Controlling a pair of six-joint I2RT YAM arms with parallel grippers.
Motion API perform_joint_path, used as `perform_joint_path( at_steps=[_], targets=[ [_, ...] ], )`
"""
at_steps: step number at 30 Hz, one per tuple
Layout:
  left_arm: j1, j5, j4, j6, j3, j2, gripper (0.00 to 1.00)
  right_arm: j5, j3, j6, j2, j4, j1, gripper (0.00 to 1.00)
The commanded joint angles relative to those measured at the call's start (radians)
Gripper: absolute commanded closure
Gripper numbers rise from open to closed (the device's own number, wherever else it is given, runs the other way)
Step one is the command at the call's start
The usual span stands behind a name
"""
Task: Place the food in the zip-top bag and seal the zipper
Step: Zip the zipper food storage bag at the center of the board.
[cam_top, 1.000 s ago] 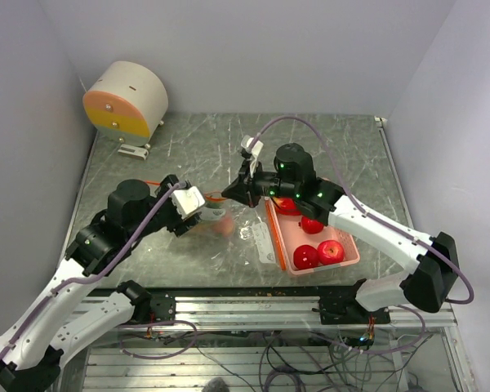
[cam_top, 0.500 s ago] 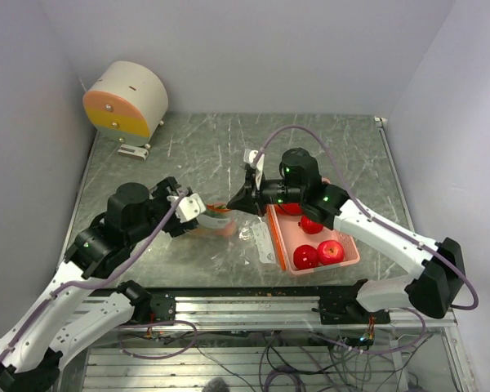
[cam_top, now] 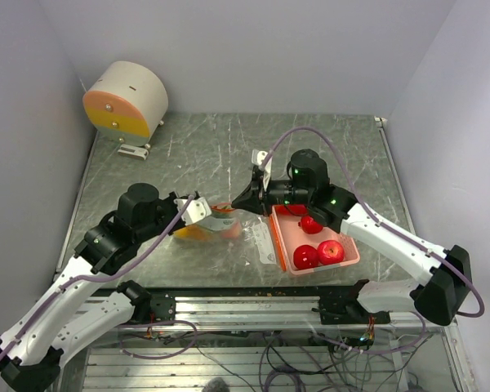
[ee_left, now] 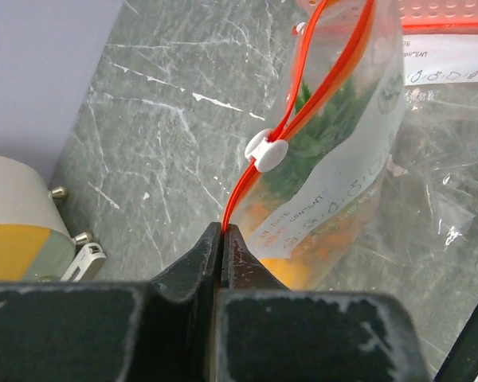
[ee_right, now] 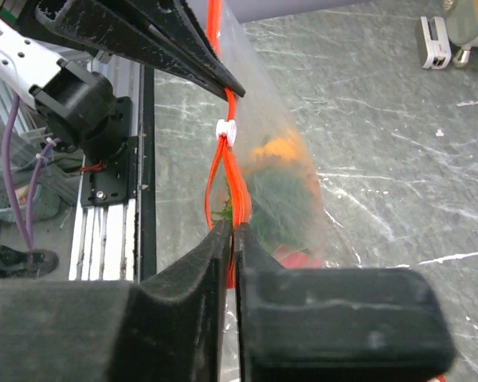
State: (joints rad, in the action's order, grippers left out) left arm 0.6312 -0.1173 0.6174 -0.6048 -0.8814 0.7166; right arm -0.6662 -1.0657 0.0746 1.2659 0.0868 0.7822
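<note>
Counts: 1 zip-top bag between both jaws, 1 white slider, 1 orange fruit inside. 1 pink basket beside right jaws: 3 red apples clear, maybe a 4th half hidden. 1 drum beyond left jaws.

Bag near table centre, fruit inside. Basket just right of bag, apples in it. Drum at far-left corner.
</note>
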Motion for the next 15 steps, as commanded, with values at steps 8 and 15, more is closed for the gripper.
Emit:
perform_joint_path(
  at_steps=[8, 15],
  targets=[
    [0.001, -0.064, -0.016, 0.101, -0.005, -0.057, 0.93, -0.067, -0.054, -0.074, 0.045, -0.203, -0.011, 0.49],
    [0.001, -0.063, -0.013, 0.109, 0.000, -0.063, 0.93, -0.158, -0.130, -0.054, 0.151, -0.230, 0.047, 0.47]
  ],
)
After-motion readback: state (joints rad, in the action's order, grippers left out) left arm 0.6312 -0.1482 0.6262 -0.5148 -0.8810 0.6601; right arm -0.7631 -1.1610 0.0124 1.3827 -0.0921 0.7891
